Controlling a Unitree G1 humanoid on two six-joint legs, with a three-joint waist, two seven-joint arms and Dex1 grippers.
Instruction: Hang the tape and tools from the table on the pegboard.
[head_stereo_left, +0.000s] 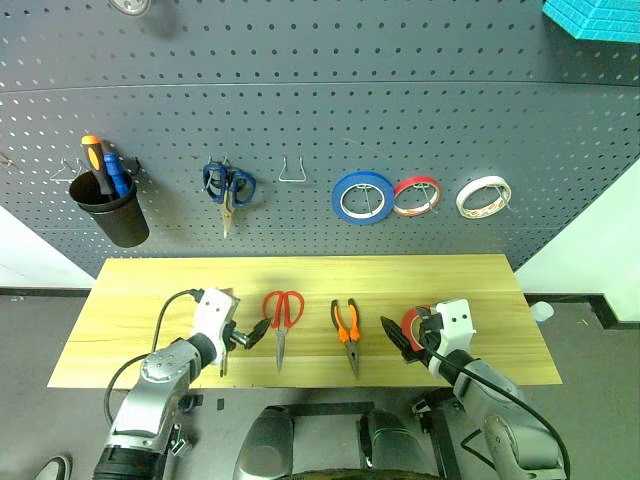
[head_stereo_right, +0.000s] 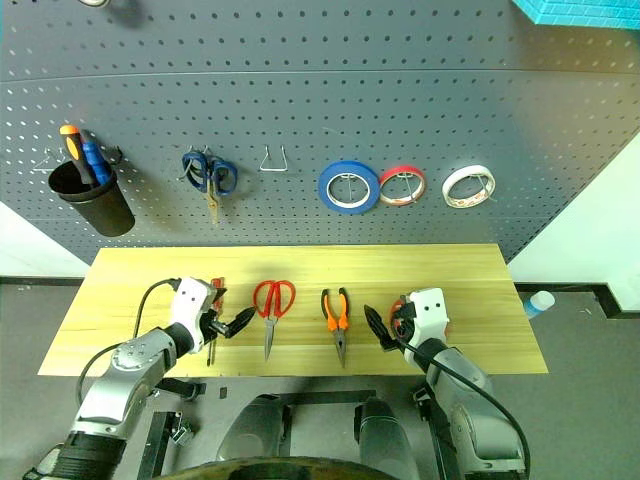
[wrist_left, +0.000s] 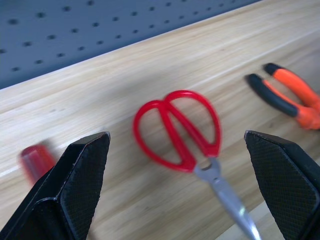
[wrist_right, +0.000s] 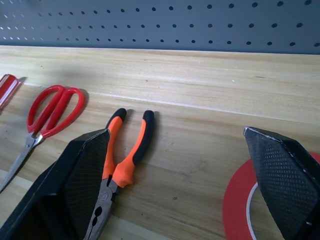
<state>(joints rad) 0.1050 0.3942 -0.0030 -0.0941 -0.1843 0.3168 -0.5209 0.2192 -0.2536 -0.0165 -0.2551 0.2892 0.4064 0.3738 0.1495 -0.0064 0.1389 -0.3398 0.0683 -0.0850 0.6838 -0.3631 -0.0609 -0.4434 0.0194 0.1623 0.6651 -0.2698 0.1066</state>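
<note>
Head view, red scissors (head_stereo_left: 283, 312), pliers (head_stereo_left: 346, 325) and red tape (head_stereo_left: 413, 326) lying on the bench (head_stereo_left: 130, 300) below the pegboard (head_stereo_left: 400, 90), left hand (head_stereo_left: 250, 335) and right hand (head_stereo_left: 400, 338) both open, empty; left wrist view, spread fingers (wrist_left: 82, 175) over scissors, screwdriver (wrist_left: 34, 161) beside; right wrist view, pliers and tape between open fingers (wrist_right: 75, 175)

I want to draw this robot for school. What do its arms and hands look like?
Both arms are silvery grey metal with rounded joints. A black cable loops along each one. Each wrist has a white boxy block. The left gripper and right gripper each have two black wedge-shaped fingers with bumpy, textured pads.
</note>
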